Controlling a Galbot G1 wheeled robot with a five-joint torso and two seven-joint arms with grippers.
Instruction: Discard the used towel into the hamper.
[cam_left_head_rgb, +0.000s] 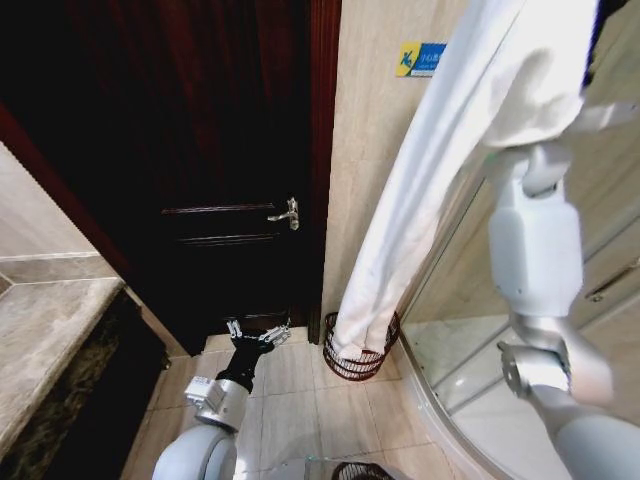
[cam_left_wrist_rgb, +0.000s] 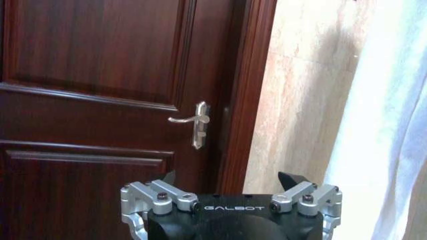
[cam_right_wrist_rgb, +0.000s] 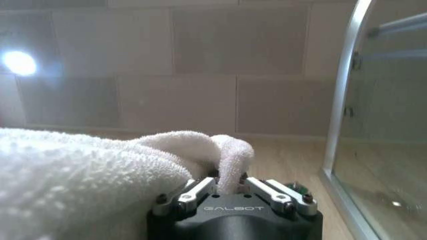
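Right end effector (cam_right_wrist_rgb: 223, 187) is up high at the top right of my head view, pinched tight on a fold of the white towel (cam_left_head_rgb: 440, 180); in the right wrist view I see the terry cloth (cam_right_wrist_rgb: 100, 175) bunched between and over the fingers. Towel hangs down long from there, lower end dropping into the hamper (cam_left_head_rgb: 361, 365), a dark wire basket on the tiled floor (cam_left_head_rgb: 300, 400) at the base of the beige wall (cam_left_head_rgb: 370, 150), just beside the glass shower screen (cam_left_head_rgb: 470, 300). Bottom of the towel is inside the rim, rest is above it.

Left end effector (cam_left_head_rgb: 256, 335) is at about door-handle height, in front of the dark wood door (cam_left_head_rgb: 200, 150), well left of the hamper. Fingers spread apart, nothing between them. Left wrist view looks at the door w/ its silver handle (cam_left_wrist_rgb: 195, 122), towel edge (cam_left_wrist_rgb: 393, 125) at the side. Stone desk (cam_left_head_rgb: 40, 340) sits at far left.
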